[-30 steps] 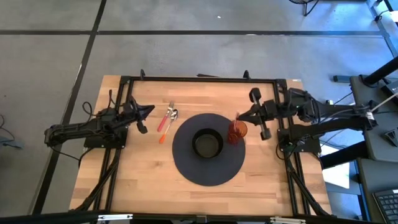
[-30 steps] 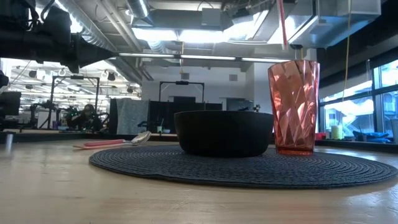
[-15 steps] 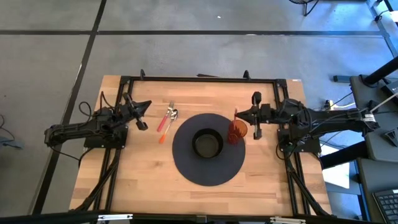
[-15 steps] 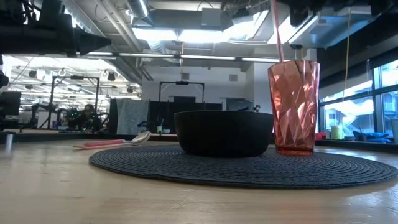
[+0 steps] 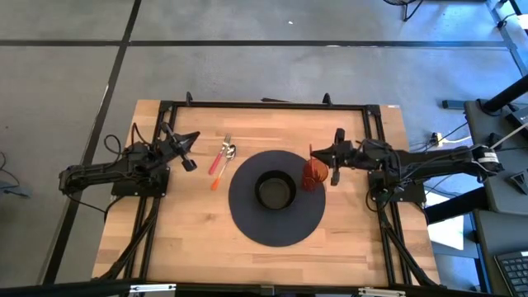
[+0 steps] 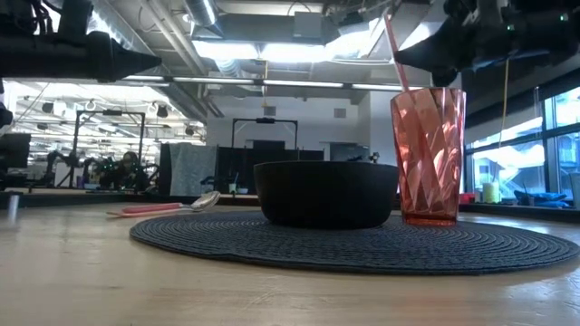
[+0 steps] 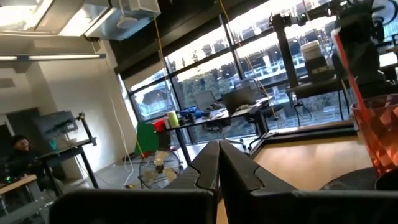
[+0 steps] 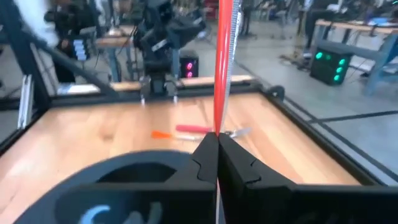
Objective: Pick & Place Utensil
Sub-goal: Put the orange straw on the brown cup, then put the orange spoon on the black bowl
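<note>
Between the right gripper's pinched fingertips, a red utensil stands nearly upright, tilted slightly, its lower end apparently inside the cup below.

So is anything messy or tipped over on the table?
Nothing stands out. The cup and bowl stand upright on the mat, the spare utensils lie beside it, and the right gripper holds a red utensil.
</note>
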Robot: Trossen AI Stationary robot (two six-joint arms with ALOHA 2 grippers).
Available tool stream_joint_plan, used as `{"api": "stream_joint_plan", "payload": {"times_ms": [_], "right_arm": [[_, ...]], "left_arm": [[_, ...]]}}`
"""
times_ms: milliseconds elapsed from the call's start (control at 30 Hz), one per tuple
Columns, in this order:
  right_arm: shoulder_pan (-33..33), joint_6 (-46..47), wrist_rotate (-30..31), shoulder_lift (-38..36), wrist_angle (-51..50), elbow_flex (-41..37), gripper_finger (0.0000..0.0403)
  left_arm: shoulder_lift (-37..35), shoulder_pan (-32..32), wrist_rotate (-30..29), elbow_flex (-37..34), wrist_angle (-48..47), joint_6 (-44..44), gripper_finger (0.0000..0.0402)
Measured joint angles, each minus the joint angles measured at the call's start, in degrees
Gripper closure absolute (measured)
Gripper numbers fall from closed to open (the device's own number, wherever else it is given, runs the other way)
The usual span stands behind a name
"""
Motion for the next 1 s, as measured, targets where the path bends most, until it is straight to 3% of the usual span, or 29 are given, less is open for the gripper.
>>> {"api": "stream_joint_plan", "payload": {"times_ms": [133,533,733,1000], "right_arm": [[0.00,1.24,0.70,-0.04,4.24,-2.80,0.0403],[0.04,2.90,-0.06,-0.02,4.54,-5.34,0.0385],[0.07,2.03,-1.46,-0.02,4.49,-5.34,0.0345],[0.07,-0.43,-6.74,-0.52,6.89,-5.24,0.0254]], "left_arm": [[0.00,0.00,0.02,0.00,0.65,-0.22,0.0396],[0.00,0.00,0.04,0.00,0.75,-1.55,0.0396],[0.00,0.00,0.07,0.00,0.73,-1.55,0.0396],[-0.01,0.00,0.09,0.00,0.71,-1.60,0.0396]]}}
